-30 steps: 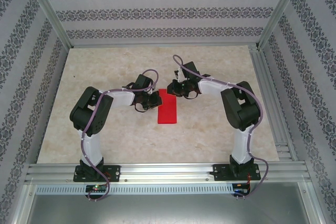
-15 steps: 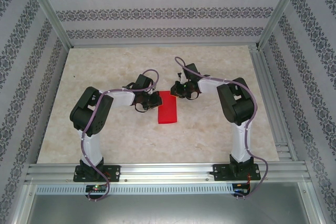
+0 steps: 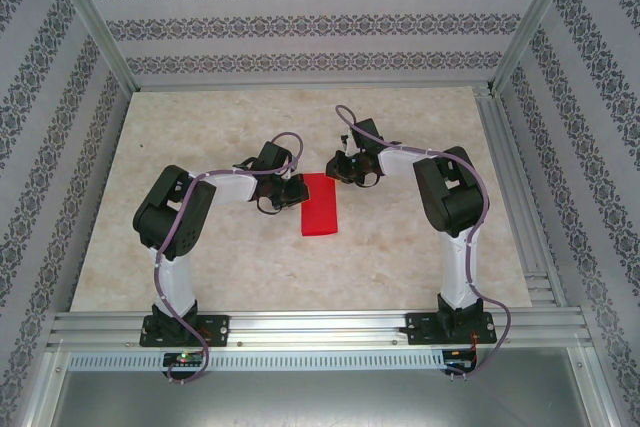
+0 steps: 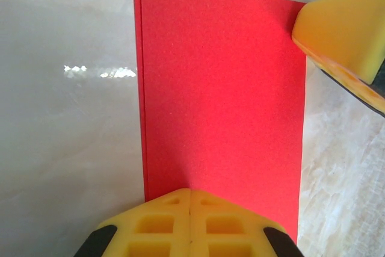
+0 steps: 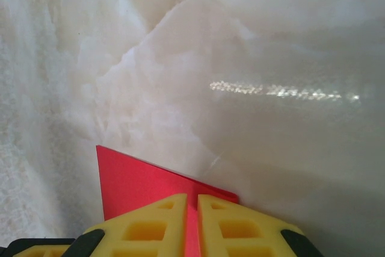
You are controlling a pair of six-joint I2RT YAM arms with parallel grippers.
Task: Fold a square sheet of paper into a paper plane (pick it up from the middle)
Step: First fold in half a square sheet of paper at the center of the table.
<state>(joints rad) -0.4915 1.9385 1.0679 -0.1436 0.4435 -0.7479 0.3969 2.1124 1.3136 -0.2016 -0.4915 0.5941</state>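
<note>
Red square sheet of paper (image 3: 320, 205) lies doubled mid table (image 3: 200, 267), closed left gripper (image 3: 295, 193) pressing its left edge, almost-closed right gripper (image 3: 339, 172) on its far right corner; a sideways drag could skew the layers or crumple that corner.

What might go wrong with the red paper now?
The folded red paper lies flat under the shut left gripper; a sideways push might slide or crumple it. The right gripper sits at just one corner, so it might bend that corner or knock the layers out of line.
</note>
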